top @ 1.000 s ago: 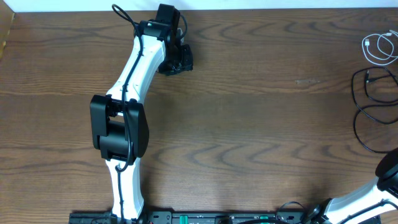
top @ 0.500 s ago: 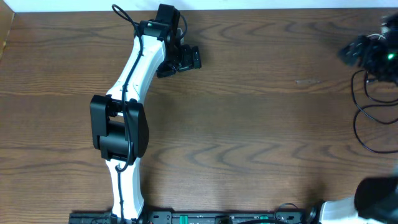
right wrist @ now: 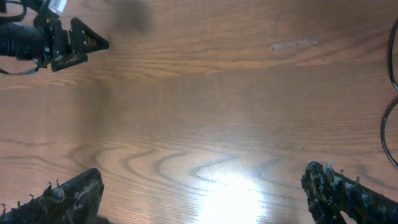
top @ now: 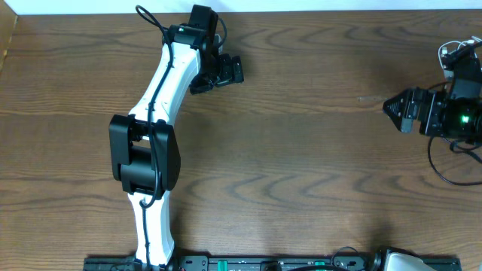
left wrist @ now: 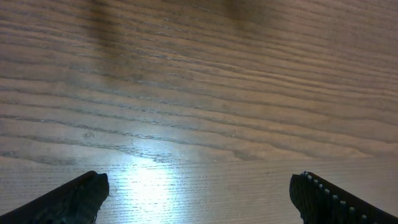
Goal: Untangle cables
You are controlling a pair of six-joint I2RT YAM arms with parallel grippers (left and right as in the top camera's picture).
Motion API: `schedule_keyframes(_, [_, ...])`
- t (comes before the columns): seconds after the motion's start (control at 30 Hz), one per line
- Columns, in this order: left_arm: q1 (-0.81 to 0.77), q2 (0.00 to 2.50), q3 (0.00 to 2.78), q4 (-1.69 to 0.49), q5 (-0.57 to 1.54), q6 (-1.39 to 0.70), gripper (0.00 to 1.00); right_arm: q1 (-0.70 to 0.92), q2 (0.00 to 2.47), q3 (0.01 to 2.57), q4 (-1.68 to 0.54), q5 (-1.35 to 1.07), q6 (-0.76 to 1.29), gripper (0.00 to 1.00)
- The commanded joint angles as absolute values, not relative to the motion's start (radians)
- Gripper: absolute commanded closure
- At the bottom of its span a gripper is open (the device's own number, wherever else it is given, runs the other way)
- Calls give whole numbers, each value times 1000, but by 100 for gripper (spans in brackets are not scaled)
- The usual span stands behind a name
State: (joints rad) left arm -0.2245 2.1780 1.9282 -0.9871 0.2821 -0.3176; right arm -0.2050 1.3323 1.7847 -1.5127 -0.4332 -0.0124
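Swinging in from the right edge, the right arm is now covering most of the two cables at the far right of the wood-grain tabletop [top: 301, 150]. A sliver of thin white cord [top: 444, 51] is peeking out above the right hand [top: 399, 111]; a curve of thin black cord [top: 432, 159] is trailing below, cut off by the frame. Both hands, including the distant left hand [top: 222, 73], are standing wide apart, gripping nothing.
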Motion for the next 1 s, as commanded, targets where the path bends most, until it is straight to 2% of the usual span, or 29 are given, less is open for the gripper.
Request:
schedule_keyframes(0.0, [-226,2190,1922,-989,275,-319,2,-202,1322,1785,-1527,-427,-23,1])
schedule_keyframes(0.23, [-226,2190,1922,-989,275,-319,2,-201,1319,1785,-1544,-335,-29,1])
schedule_keyframes(0.4, [-226,2190,1922,-989,275,-319,2,-201,1268,1785,-1514,-439,-161,1])
schedule_keyframes(0.5, [-226,2190,1922,-989,275,-319,2,-196,1203,1769,-1464,-434,-174,1])
schedule_keyframes(0.63, [-226,2190,1922,-989,275,-319,2,-149,1068,1610,-1271,-338,-173,1])
schedule_keyframes(0.7, [-226,2190,1922,-989,276,-319,2,-115,973,1467,-1121,-294,-173,1])
schedule_keyframes(0.73, [-226,2190,1922,-989,275,-319,2,-94,882,1326,-978,-261,-167,1])
schedule_keyframes(0.97, [-226,2190,1922,-989,276,-319,2,-52,546,841,-596,-86,103,1])
